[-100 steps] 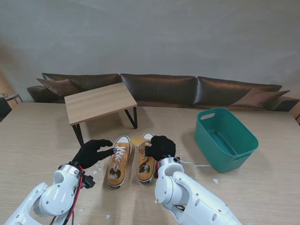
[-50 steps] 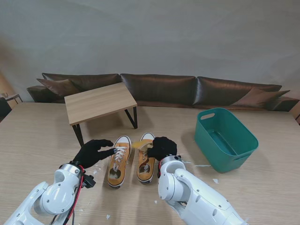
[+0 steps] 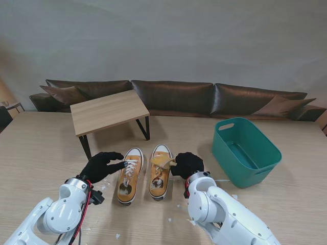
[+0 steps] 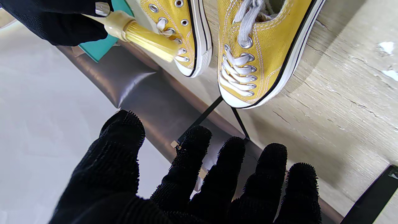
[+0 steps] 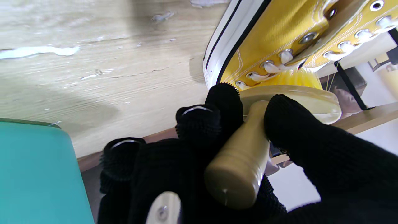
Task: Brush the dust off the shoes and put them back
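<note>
Two yellow canvas shoes stand side by side on the table, toes pointing away from me: the left shoe (image 3: pixel 128 175) (image 4: pixel 262 49) and the right shoe (image 3: pixel 160 171) (image 4: pixel 180 31) (image 5: pixel 279 40). My right hand (image 3: pixel 187 164) (image 5: pixel 217 161) is shut on a brush (image 3: pixel 164 162) (image 4: pixel 140 32) (image 5: pixel 248 161) with a pale handle and yellow bristles. The bristles rest on the right shoe's laces. My left hand (image 3: pixel 101 165) (image 4: pixel 192 174) hovers open just left of the left shoe, fingers spread and close to its side.
A teal plastic tub (image 3: pixel 245 151) stands to the right of the shoes. A small wooden bench (image 3: pixel 108 113) stands farther from me on the left. White dust scraps (image 3: pixel 225 180) lie scattered on the table around the shoes. A dark sofa (image 3: pixel 173 96) runs along the back.
My right hand has drawn the brush rightward across the right shoe, uncovering its toe. The left hand has stayed where it was.
</note>
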Controlling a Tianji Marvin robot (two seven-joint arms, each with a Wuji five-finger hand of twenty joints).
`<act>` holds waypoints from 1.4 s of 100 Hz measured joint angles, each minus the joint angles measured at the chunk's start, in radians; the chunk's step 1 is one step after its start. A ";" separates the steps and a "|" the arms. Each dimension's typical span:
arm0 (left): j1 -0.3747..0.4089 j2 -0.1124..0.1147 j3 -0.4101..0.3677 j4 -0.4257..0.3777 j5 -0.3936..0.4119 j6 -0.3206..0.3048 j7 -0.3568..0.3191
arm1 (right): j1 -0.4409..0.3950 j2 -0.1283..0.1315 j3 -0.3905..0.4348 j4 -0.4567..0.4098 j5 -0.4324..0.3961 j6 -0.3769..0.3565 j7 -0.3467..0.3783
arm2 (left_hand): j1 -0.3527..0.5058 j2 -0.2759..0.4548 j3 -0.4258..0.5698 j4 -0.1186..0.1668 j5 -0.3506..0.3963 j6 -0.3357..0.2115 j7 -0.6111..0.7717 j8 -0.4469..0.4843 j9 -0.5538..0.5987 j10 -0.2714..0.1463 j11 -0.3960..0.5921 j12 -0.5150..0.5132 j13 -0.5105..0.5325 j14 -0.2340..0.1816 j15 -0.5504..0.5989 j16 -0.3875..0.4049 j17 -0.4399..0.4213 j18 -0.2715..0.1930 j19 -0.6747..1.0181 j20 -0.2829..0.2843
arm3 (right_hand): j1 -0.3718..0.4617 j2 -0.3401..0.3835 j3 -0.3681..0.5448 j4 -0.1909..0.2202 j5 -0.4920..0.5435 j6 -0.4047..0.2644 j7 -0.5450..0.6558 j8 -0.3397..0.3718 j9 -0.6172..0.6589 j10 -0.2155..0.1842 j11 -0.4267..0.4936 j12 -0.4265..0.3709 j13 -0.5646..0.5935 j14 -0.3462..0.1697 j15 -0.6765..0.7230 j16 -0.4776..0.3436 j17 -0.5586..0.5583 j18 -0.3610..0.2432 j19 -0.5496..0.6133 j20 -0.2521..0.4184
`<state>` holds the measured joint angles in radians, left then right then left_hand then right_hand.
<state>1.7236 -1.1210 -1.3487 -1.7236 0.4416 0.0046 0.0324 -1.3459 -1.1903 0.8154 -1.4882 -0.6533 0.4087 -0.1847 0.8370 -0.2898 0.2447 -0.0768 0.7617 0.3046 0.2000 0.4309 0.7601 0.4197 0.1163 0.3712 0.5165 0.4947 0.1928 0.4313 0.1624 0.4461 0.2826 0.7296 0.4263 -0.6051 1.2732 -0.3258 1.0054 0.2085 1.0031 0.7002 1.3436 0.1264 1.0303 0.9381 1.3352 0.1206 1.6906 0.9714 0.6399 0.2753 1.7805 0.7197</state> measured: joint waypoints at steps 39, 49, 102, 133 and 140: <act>0.005 0.000 -0.004 0.000 0.002 -0.002 0.004 | -0.078 0.061 0.088 -0.089 -0.072 -0.124 0.131 | 0.000 0.000 -0.004 0.000 0.000 0.000 0.000 0.000 0.000 0.000 0.000 0.000 0.000 0.000 0.000 0.000 0.000 0.000 0.000 0.000 | 0.000 0.000 0.000 0.000 0.000 0.000 0.000 0.000 0.000 0.000 0.000 0.000 0.000 0.000 0.000 -0.002 0.000 0.000 -0.001 0.000; 0.007 0.000 -0.006 -0.001 0.002 -0.002 0.004 | -0.089 0.069 0.108 -0.102 -0.072 -0.133 0.149 | 0.000 0.000 -0.004 0.000 0.000 0.000 0.000 0.000 0.000 0.000 0.000 0.000 0.000 0.000 0.000 0.000 0.000 0.000 0.000 0.001 | 0.000 0.000 0.000 0.000 0.000 0.000 0.000 0.000 0.000 0.000 -0.003 0.000 0.000 0.000 0.000 -0.002 0.000 0.000 -0.001 0.000; 0.007 0.000 -0.005 -0.002 0.001 0.008 0.003 | -0.016 0.058 0.065 -0.113 -0.029 -0.019 0.060 | 0.000 0.000 -0.009 0.000 0.000 0.000 0.000 0.000 0.000 0.000 0.000 0.000 0.000 0.000 0.000 0.000 -0.001 0.000 0.000 0.009 | 0.000 0.000 0.000 0.000 0.008 0.000 -0.005 0.000 0.007 0.000 -0.008 0.000 0.000 0.002 0.000 -0.002 0.000 0.001 -0.001 0.000; 0.002 0.000 -0.001 0.000 -0.002 0.019 0.001 | 0.146 -0.026 -0.075 0.067 0.028 0.064 -0.073 | 0.000 0.001 -0.011 0.000 0.000 0.000 0.000 0.000 0.000 0.000 0.000 0.000 0.000 0.000 0.000 0.000 -0.002 0.000 0.000 0.010 | 0.000 0.000 0.000 0.000 0.009 0.000 -0.006 0.000 0.007 0.001 -0.010 0.000 0.000 0.003 0.000 -0.002 0.000 0.002 -0.001 0.000; -0.002 0.000 0.002 0.002 -0.004 0.021 -0.001 | 0.171 -0.048 -0.096 0.117 0.057 0.070 -0.107 | 0.000 0.004 -0.011 0.000 0.000 0.000 0.000 0.000 0.000 0.000 0.000 0.000 0.000 0.000 0.000 0.000 -0.002 0.000 0.000 0.010 | 0.000 0.000 0.000 0.000 0.009 0.000 -0.006 0.000 0.007 0.001 -0.010 0.000 0.000 0.003 0.000 -0.002 0.000 0.002 -0.001 0.000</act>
<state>1.7216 -1.1212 -1.3470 -1.7213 0.4375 0.0255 0.0309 -1.1748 -1.2382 0.7190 -1.3711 -0.5967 0.4787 -0.2914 0.8370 -0.2861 0.2339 -0.0768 0.7616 0.3046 0.1999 0.4308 0.7600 0.4197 0.1163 0.3712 0.5165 0.4947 0.1928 0.4313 0.1608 0.4461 0.2826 0.7397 0.4265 -0.6049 1.2732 -0.3258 1.0142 0.2085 0.9966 0.7002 1.3505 0.1272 1.0204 0.9381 1.3352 0.1235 1.6906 0.9694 0.6399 0.2770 1.7798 0.7197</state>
